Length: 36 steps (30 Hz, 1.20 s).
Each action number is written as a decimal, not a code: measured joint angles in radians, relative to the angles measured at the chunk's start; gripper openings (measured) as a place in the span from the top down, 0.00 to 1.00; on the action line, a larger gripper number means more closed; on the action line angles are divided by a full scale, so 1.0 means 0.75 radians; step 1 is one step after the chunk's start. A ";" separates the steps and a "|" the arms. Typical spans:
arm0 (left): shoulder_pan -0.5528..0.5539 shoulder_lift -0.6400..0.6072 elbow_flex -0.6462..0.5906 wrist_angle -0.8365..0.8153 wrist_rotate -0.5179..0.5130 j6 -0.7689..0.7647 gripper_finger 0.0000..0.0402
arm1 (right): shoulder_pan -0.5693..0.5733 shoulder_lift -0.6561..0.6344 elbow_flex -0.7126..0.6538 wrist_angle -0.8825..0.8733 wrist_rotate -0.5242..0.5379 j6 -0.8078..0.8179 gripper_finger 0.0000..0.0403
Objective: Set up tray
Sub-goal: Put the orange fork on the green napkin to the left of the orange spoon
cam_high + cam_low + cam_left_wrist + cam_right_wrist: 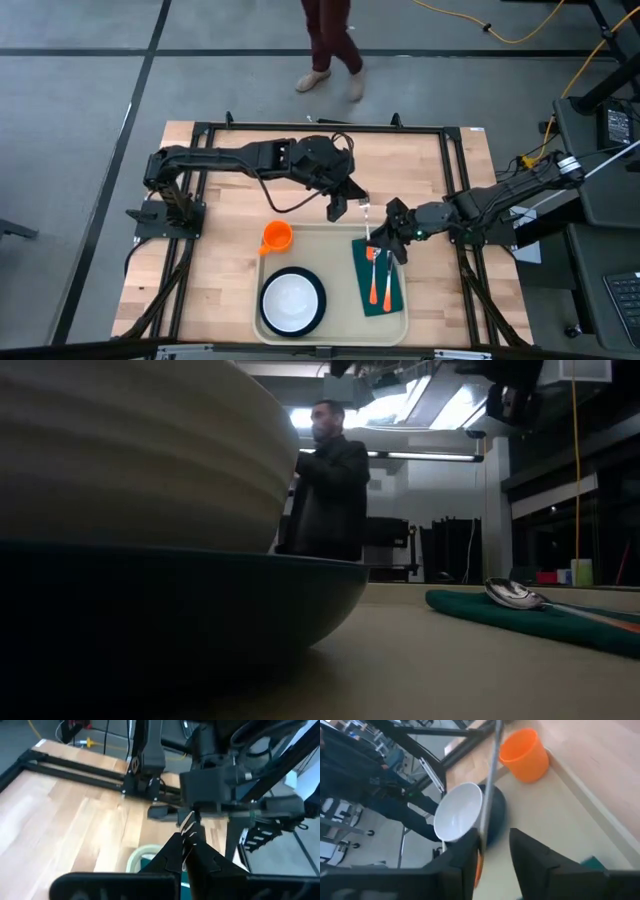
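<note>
Overhead, the tray [334,245] lies at the table's near middle, with the right gripper [384,240] partly parted over its far right corner above the green napkin [379,300], and the left gripper [345,203] just beyond its far rim, pinched shut on a fork [189,826]. The left wrist view also shows those tines. From table height, a dark plate [180,610] and white bowl [130,450] block most of the tray, leaving a spoon [515,594] on the napkin.

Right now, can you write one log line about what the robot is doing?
left gripper: shut on fork | right gripper: open, at fork's handle | tray: bowl, cup, napkin, spoon
</note>
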 joint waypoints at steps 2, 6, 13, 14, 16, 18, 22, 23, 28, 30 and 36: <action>0.001 -0.028 0.000 -0.053 0.001 0.006 1.00 | 0.000 -0.018 0.000 -0.046 0.001 0.001 0.68; 0.005 -0.073 0.005 -0.172 0.033 0.014 1.00 | -0.001 -0.062 -0.004 -0.142 0.006 0.033 0.62; 0.012 -0.069 0.003 -0.296 0.013 0.018 1.00 | 0.012 -0.134 -0.003 -0.577 0.006 0.190 0.56; 0.008 -0.061 0.003 -0.315 0.017 0.018 1.00 | 0.018 -0.138 -0.003 -0.629 0.006 0.222 0.56; -0.005 -0.032 0.003 -0.313 0.022 0.019 1.00 | 0.035 -0.141 -0.003 -0.720 0.006 0.278 0.56; -0.017 -0.005 0.002 -0.312 0.044 0.020 1.00 | 0.059 -0.142 -0.003 -0.757 0.006 0.310 0.56; -0.036 0.066 0.002 -0.252 0.090 0.005 1.00 | 0.116 -0.142 -0.003 -0.808 0.019 0.360 0.56; -0.043 0.091 0.002 -0.215 0.092 -0.011 1.00 | 0.133 -0.142 -0.003 -0.829 0.049 0.386 0.56; -0.061 0.210 0.002 -0.057 0.086 -0.137 1.00 | 0.245 -0.142 -0.003 -1.026 0.281 0.557 0.56; -0.068 0.259 0.002 -0.018 0.084 -0.211 1.00 | 0.290 -0.145 -0.003 -1.144 0.337 0.655 0.56; -0.093 0.403 0.001 0.139 0.078 -0.398 1.00 | 0.438 -0.148 -0.003 -1.395 0.355 0.769 0.56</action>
